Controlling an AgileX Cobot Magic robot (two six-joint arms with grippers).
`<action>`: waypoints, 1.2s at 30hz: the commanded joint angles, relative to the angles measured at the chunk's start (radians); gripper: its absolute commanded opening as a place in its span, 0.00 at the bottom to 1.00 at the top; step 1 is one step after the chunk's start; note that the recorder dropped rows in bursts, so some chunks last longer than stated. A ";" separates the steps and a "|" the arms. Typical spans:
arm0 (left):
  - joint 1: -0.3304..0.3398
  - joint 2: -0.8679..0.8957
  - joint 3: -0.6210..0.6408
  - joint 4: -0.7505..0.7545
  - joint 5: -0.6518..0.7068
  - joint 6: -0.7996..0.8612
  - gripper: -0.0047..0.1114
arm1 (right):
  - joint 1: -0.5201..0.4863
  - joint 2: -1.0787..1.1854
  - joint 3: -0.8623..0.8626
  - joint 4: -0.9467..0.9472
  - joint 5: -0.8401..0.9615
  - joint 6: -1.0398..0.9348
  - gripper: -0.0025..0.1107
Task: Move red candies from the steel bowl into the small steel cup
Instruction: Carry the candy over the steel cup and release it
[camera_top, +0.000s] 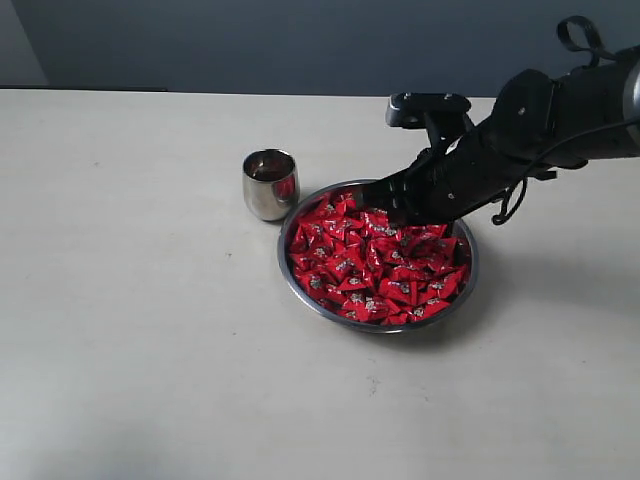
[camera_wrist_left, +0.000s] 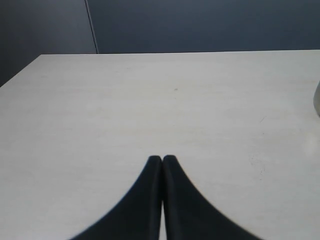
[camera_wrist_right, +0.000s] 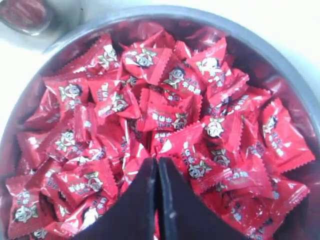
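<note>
The steel bowl (camera_top: 298, 283) sits right of the table's middle, heaped with red candies (camera_top: 375, 270). Just past its far left rim stands the small steel cup (camera_top: 270, 183), upright, with a dark reddish inside. My right gripper (camera_top: 383, 203) reaches down into the far side of the bowl. In the right wrist view that gripper (camera_wrist_right: 157, 161) is shut, its black tips pressed together and resting on the red candies (camera_wrist_right: 165, 117). No candy shows between the tips. The bowl's rim (camera_wrist_right: 280, 50) and the cup (camera_wrist_right: 25, 15) show there too. My left gripper (camera_wrist_left: 162, 159) is shut over bare table.
The pale tabletop (camera_top: 140, 330) spreads wide to the left of and in front of the bowl. A dark wall (camera_top: 300, 40) runs along the table's far edge. The right arm (camera_top: 560, 110) comes in from the right, above the table.
</note>
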 joint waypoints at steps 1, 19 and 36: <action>-0.005 -0.005 0.005 -0.006 -0.010 -0.001 0.04 | 0.001 -0.049 -0.033 -0.017 -0.006 -0.004 0.02; -0.005 -0.005 0.005 -0.006 -0.010 -0.001 0.04 | 0.082 0.194 -0.558 -0.028 0.163 -0.011 0.02; -0.005 -0.005 0.005 -0.006 -0.010 -0.001 0.04 | 0.126 0.375 -0.739 -0.013 0.215 -0.011 0.02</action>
